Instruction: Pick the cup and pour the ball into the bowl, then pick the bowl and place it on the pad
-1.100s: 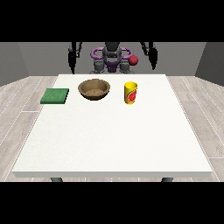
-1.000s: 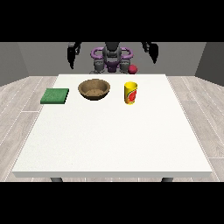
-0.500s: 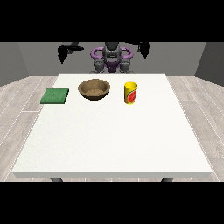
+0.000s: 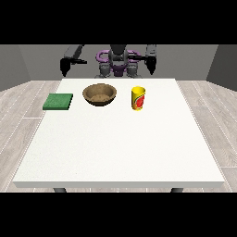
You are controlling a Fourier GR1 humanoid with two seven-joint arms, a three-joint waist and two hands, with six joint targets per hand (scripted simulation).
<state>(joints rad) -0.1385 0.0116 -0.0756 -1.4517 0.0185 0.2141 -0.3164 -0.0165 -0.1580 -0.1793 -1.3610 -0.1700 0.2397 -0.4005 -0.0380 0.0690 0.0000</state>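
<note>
A yellow cup (image 4: 138, 98) with a red mark stands upright on the white table (image 4: 120, 148), right of the middle at the back. I cannot see a ball inside it. A brown bowl (image 4: 99, 94) sits just to its left. Further left, by the table's edge, a green pad (image 4: 58, 101) lies flat. Both black hands hang in the air behind the table's far edge, well away from all three things. The hand at the view's left (image 4: 65, 66) and the hand at the view's right (image 4: 150, 65) hold nothing, and their fingers look straight.
The robot's grey and purple torso (image 4: 118, 62) stands behind the far edge of the table. A wooden floor (image 4: 23, 106) surrounds the table on all sides.
Both arms have swung a little toward the view's left. A small red ball that showed near the robot's chest a second ago sank and is out of sight now.
</note>
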